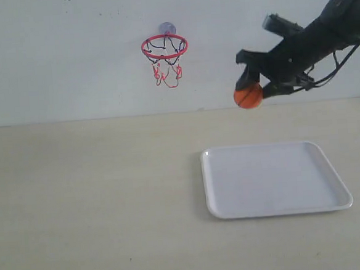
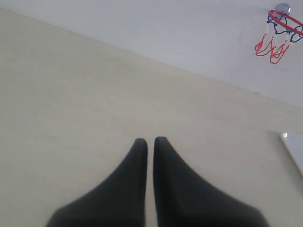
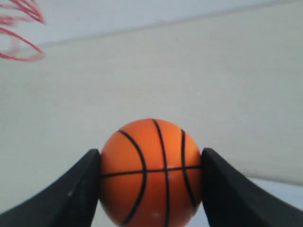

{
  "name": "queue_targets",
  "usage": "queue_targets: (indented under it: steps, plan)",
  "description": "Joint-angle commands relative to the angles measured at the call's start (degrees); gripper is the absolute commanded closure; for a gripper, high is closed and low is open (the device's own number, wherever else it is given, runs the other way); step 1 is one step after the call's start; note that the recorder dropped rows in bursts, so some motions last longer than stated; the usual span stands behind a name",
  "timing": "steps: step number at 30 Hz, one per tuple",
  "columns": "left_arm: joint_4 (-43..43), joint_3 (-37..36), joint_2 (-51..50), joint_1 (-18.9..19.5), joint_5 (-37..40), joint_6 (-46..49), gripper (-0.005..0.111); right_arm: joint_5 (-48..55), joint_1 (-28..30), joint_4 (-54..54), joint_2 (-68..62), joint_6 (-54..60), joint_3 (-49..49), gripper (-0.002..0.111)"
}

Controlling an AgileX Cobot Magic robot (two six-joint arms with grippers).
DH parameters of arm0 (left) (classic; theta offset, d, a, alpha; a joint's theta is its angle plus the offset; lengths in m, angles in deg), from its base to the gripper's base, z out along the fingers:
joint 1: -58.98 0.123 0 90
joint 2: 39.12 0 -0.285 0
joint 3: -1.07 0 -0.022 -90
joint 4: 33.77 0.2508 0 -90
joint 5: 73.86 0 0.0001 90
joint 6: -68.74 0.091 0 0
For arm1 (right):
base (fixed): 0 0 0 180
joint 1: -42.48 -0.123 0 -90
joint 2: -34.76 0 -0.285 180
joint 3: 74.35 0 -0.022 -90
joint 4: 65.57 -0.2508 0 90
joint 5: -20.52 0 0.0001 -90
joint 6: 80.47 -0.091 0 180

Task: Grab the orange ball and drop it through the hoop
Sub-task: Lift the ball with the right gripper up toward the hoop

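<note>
The orange ball with black seams hangs in the air, held between the fingers of my right gripper, which is shut on it. It is above the far edge of the white tray and well to the right of the hoop, much lower than the red ring. Up close, the ball fills the gap between both black fingers, and a blurred bit of red net shows at a corner. My left gripper is shut on nothing above bare table; the hoop shows far off.
A white rectangular tray lies empty on the beige table at the right. The hoop is fixed by a suction cup to the white back wall. One tray corner shows in the left wrist view.
</note>
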Motion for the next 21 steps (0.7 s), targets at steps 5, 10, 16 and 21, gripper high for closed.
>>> queue_targets:
  steps: [5,10,16,21]
  plan:
    - [0.0,0.1,0.2,-0.5,-0.5,0.1,0.103,-5.3,-1.6,-42.5,2.3,24.5,-0.2,0.108]
    - [0.0,0.1,0.2,-0.5,-0.5,0.1,0.103,-12.1,-5.8,-44.2,1.5,27.1,-3.5,0.108]
    - [0.0,0.1,0.2,-0.5,-0.5,0.1,0.103,-15.6,-9.9,-39.7,-3.5,26.3,-15.6,0.108]
    - [0.0,0.1,0.2,-0.5,-0.5,0.1,0.103,-16.3,-10.9,-38.9,-8.0,22.9,-20.2,0.108]
